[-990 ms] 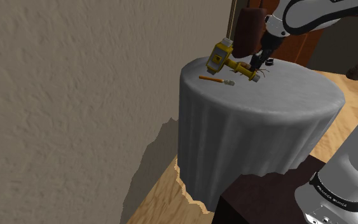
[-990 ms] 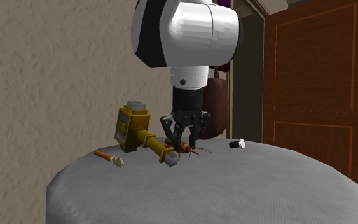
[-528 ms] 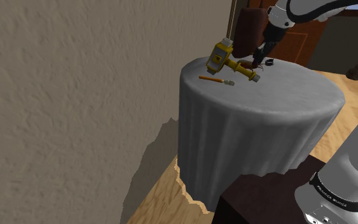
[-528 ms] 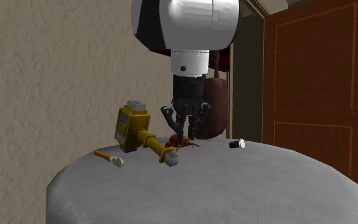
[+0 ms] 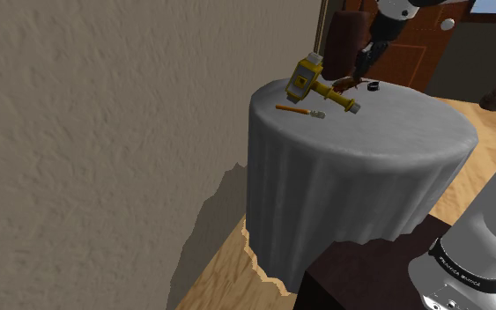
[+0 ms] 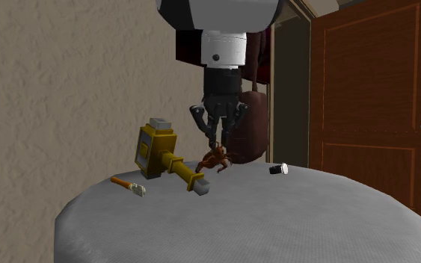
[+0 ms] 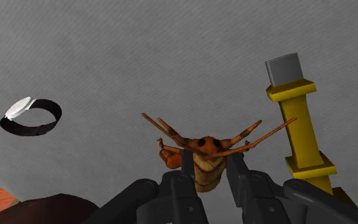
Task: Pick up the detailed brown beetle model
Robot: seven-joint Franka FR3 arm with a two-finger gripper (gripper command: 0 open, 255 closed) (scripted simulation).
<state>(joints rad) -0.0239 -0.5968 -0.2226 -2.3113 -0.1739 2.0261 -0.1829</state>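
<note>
Beetle model (image 6: pixel 216 158) in reddish brown hangs pinched between the closed fingers of the black gripper (image 6: pixel 217 143), clear of the grey cloth draping the round table (image 6: pixel 291 224) — the grasp looks made, and what is left of the task appears to be a plain rise. Seen along the hand in the wrist view, the insect sits directly between the two fingertips, its body running in line with them, head pointing away from the palm toward the cloth, feelers and legs fanned out past both pads. The hold seems to be on the rear of the body, so a slip would likely drop it head first. Closest neighbour is the yellow mallet (image 6: pixel 162 155), whose handle ends in a grey cap just beside the beetle, on the second exterior view's left; one long feeler crosses in front of that handle in the wrist view, though contact cannot be judged. A small orange-handled tool (image 6: pixel 126 184) lies beyond the mallet, and a black ring with a white patch (image 6: pixel 278 169) rests on the cloth on the other side, well apart. Behind the arm a dark brown shape (image 6: pixel 255 123) hangs beside a wooden door (image 6: pixel 366 112) — neither seems to block a straight upward path.
</note>
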